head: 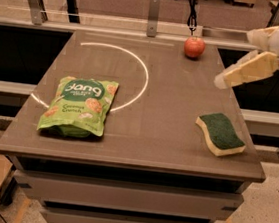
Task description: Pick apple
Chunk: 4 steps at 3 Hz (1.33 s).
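Observation:
The apple (194, 47) is small, round and red-orange. It sits at the far edge of the brown table (169, 117), right of centre. My gripper (234, 60) hangs above the table's right edge, to the right of the apple and nearer the camera, apart from it. Its two cream fingers (247, 70) are spread open and hold nothing.
A green sponge (221, 133) lies near the table's right front. A green snack bag (77, 106) lies at the left front. A white arc (137, 83) is marked on the tabletop. A rail with metal posts (154, 7) runs behind the table.

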Motion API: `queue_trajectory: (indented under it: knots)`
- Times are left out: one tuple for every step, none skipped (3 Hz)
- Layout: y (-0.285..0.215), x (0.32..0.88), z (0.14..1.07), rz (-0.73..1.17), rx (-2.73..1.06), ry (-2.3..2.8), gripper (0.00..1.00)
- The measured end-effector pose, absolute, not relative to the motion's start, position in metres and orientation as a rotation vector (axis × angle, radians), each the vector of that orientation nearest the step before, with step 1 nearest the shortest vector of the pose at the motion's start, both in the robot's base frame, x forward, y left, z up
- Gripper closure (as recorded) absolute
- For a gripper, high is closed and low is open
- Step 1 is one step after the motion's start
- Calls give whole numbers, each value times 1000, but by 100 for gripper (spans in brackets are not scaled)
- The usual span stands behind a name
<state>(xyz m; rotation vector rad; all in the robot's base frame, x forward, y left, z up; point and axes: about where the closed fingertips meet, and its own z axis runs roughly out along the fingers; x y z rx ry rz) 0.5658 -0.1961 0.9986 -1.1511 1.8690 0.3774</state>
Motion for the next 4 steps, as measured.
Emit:
queue_trajectory:
  knots:
    - [-181,604,982,422,-1072,1823,0]
    - [-174,633,969,458,-964,1803,0]
    - [-172,663,960,472,-863,1793,0]
    - [-175,690,956,471,-792,1797,0]
